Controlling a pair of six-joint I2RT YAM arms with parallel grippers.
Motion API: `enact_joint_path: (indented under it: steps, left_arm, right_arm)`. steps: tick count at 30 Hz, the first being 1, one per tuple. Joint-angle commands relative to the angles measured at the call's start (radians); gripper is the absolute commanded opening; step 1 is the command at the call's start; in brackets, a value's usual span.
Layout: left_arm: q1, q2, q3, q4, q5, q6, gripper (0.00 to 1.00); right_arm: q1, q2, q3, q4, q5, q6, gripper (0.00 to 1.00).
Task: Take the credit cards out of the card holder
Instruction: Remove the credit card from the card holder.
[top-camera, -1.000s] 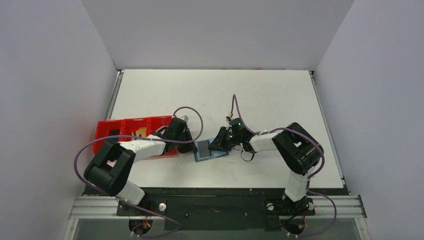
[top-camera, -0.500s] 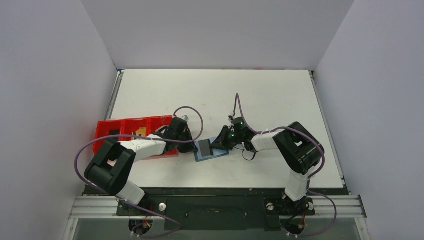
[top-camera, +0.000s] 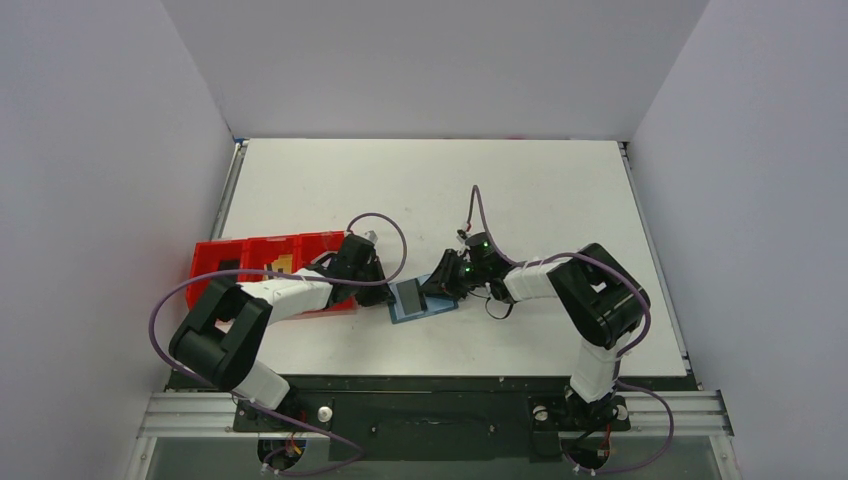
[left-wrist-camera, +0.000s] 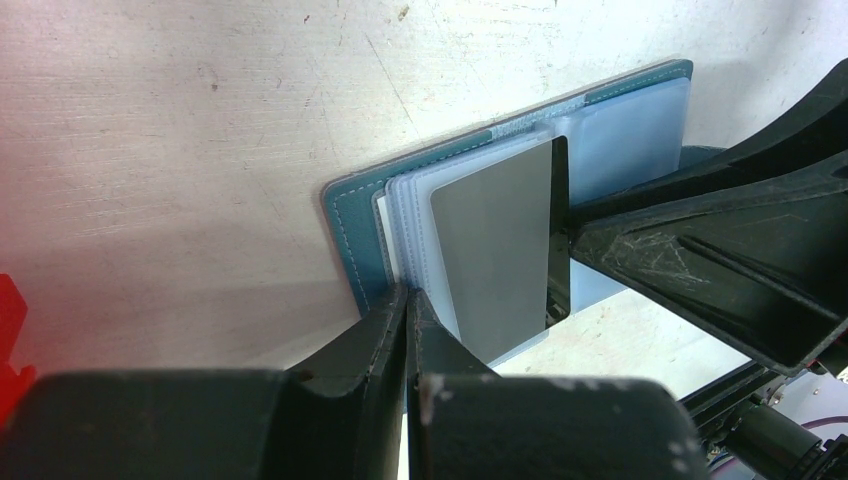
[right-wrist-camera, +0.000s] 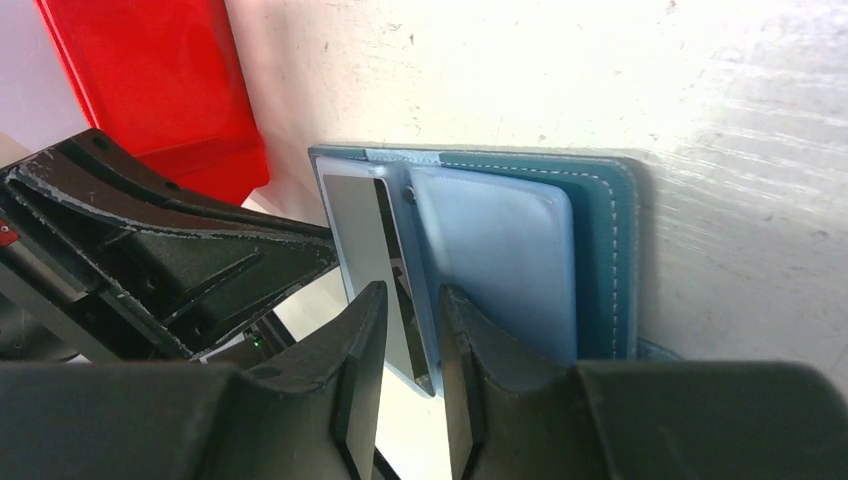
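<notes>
The blue card holder (top-camera: 424, 310) lies open on the table between the two arms. A dark grey credit card (top-camera: 409, 294) stands out of its clear sleeves, tilted up. My left gripper (top-camera: 385, 293) is shut on the holder's left edge, its tips (left-wrist-camera: 408, 293) pinching the sleeves beside the blue cover (left-wrist-camera: 350, 215). From the right, my right gripper (top-camera: 432, 290) reaches in with its jaws a little apart (right-wrist-camera: 410, 295). The grey card's (right-wrist-camera: 355, 225) lower edge and a sleeve sit between them. A tan card (top-camera: 283, 264) lies in the red tray.
The red three-compartment tray (top-camera: 312, 245) sits just left of the holder, under the left arm. Its left compartment holds a dark flat piece (top-camera: 228, 266). White walls close in the table on three sides.
The right gripper's jaws have parted after closing, and it has shifted slightly right. The left arm and the holder have stayed put.
</notes>
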Motion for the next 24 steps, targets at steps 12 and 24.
enact_joint_path:
  steps: [12,24]
  left_arm:
    - [0.007,0.039,0.003,-0.056,-0.041,0.026,0.0]
    - [0.005,0.047,0.002,-0.05,-0.04,0.023,0.0]
  right_arm:
    - [0.015,0.018,0.033,-0.023,-0.011,-0.066,0.24]
    - [0.033,0.037,0.053,-0.042,-0.005,-0.073,0.22]
